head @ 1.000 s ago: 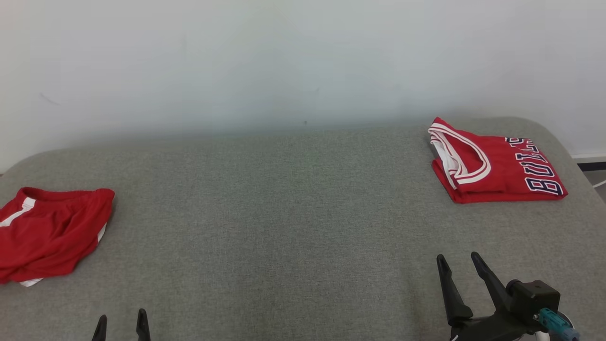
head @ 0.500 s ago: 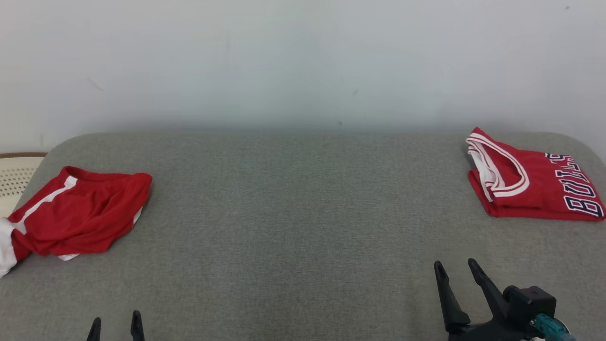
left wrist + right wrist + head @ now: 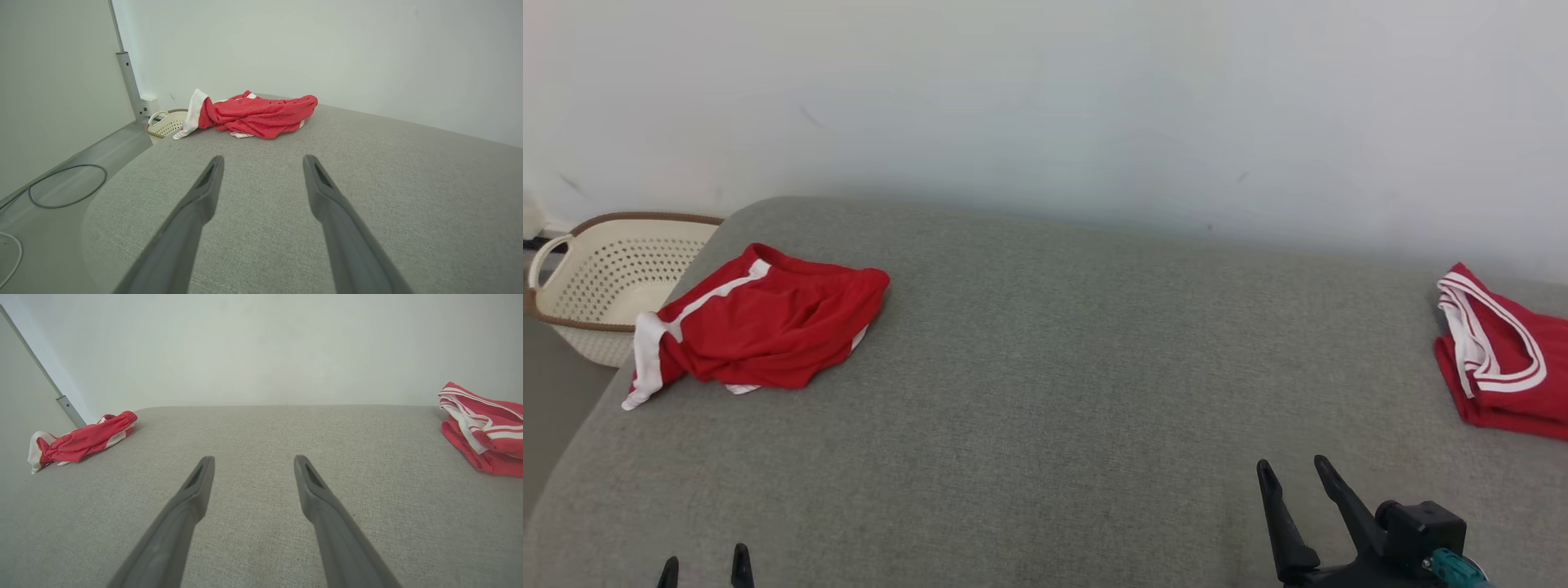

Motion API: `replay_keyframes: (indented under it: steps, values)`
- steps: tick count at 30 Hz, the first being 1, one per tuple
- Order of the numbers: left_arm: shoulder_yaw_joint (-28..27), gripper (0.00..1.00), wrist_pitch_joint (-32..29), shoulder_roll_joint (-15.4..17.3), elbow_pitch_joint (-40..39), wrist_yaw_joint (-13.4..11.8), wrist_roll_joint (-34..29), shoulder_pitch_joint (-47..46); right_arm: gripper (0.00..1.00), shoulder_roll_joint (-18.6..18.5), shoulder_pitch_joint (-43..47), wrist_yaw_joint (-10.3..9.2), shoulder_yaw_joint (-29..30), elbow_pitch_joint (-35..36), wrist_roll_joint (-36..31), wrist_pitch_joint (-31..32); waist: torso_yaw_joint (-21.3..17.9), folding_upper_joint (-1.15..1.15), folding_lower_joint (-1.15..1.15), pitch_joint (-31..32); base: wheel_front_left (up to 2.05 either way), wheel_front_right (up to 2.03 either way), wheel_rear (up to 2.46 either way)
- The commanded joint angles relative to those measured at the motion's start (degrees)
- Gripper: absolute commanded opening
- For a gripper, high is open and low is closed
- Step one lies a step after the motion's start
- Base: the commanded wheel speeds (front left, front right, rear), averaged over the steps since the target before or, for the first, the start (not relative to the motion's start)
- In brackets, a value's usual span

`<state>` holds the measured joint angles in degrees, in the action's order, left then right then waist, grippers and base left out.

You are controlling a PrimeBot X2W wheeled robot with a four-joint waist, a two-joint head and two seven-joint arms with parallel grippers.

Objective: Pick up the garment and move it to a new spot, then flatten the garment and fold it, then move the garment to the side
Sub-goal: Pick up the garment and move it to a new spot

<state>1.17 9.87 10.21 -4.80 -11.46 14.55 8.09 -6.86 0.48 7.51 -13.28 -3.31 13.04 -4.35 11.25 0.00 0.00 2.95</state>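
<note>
Showing two red garments on one grey fabric surface (image 3: 1054, 367), with two grippers low over it. The shorts (image 3: 768, 327) (image 3: 261, 114) (image 3: 86, 441), red with white stripes, are seen crumpled ahead of the left gripper (image 3: 704, 567) (image 3: 263, 161) and well apart from it, their white band at the surface's left edge. One folded jersey (image 3: 1503, 367) (image 3: 486, 433), red with white-banded trim, is found ahead and far to the right of the right gripper (image 3: 1293, 474) (image 3: 254, 459); it is cut by the frame edge. Both grippers are held with their two dark fingers spread wide, nothing between them. One cream perforated basket (image 3: 613, 269) (image 3: 167, 122) with a brown rim is placed on the floor just beyond the shorts. One cable loop (image 3: 67, 188) is seen on the floor left of the left gripper.
</note>
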Motion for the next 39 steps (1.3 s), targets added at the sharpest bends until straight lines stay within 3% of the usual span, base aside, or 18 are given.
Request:
replay_keyframes:
  steps: [1,16,39]
  values:
    - [-0.21,1.0,0.01,0.49,-0.15,-0.12,0.24,0.88,1.0,0.16,0.11,-0.04,-0.13,-0.1,0.22,-0.34,2.48,0.0,0.0,0.48,0.0,0.0,0.0]
    - [-0.12,1.0,-0.53,1.39,-1.05,-0.22,0.9,1.81,1.0,0.94,-0.25,-0.04,-1.25,-1.75,0.55,-1.18,8.46,0.0,0.0,1.29,0.0,0.0,0.0]
    - [0.42,1.0,-0.07,1.34,-1.24,-0.78,1.81,1.15,1.0,0.85,-0.64,-0.04,-1.83,-2.48,1.04,-1.16,9.84,0.0,0.0,1.17,0.0,0.0,0.0]
